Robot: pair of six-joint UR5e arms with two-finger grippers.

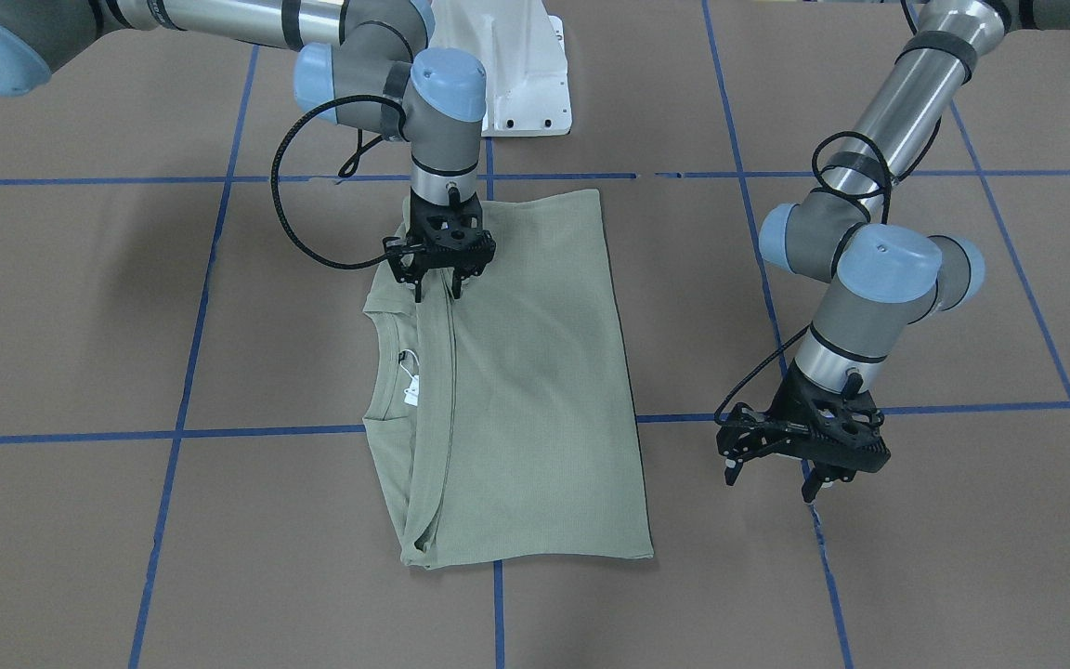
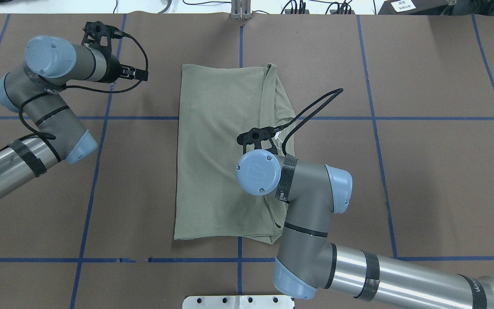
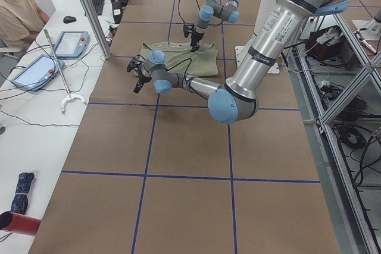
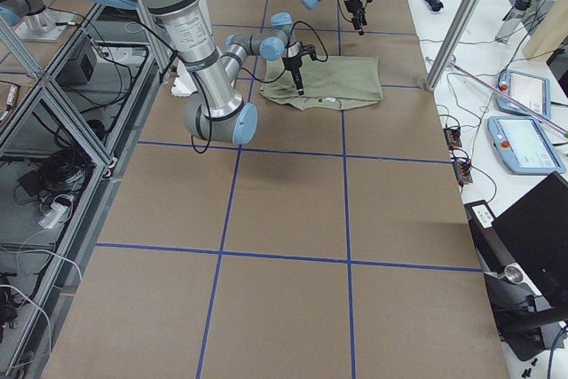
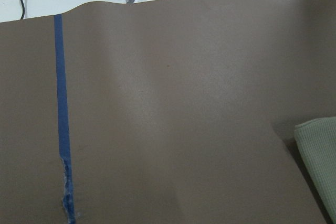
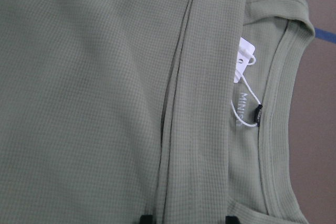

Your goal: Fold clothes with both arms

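Closest to the right wrist camera is the green knit shirt (image 6: pixel 94 87), which fills that view. A folded-in band (image 6: pixel 202 103) runs lengthwise beside the ribbed neckline (image 6: pixel 273 103). A white tag (image 6: pixel 244 59) on a looped string and a small pale printed neck label (image 6: pixel 258 115) sit inside the collar.

The shirt (image 1: pixel 535 390) lies flat on the brown-papered table (image 1: pixel 80 325), folded to a long rectangle. It is about midway between the table's two ends and somewhat nearer the operators' edge than the robot's edge. The neckline faces the end on the robot's right and the straight hem side faces the end on its left.

The right gripper (image 1: pixel 436 295) points straight down over the shirt's robot-side shoulder area, beside the neckline. Its fingers stand apart with the folded-in band between the tips (image 6: pixel 147 219), and nothing is clamped. Whether the tips touch the cloth cannot be told.

The left gripper (image 1: pixel 772 485) is off the garment, over bare paper past the hem side and toward the operators' edge. Its fingers are spread wide and hold nothing. Its wrist camera shows a blue tape line (image 5: pixel 62 129) on the paper and one corner of the shirt (image 5: pixel 317 161) at the right margin.
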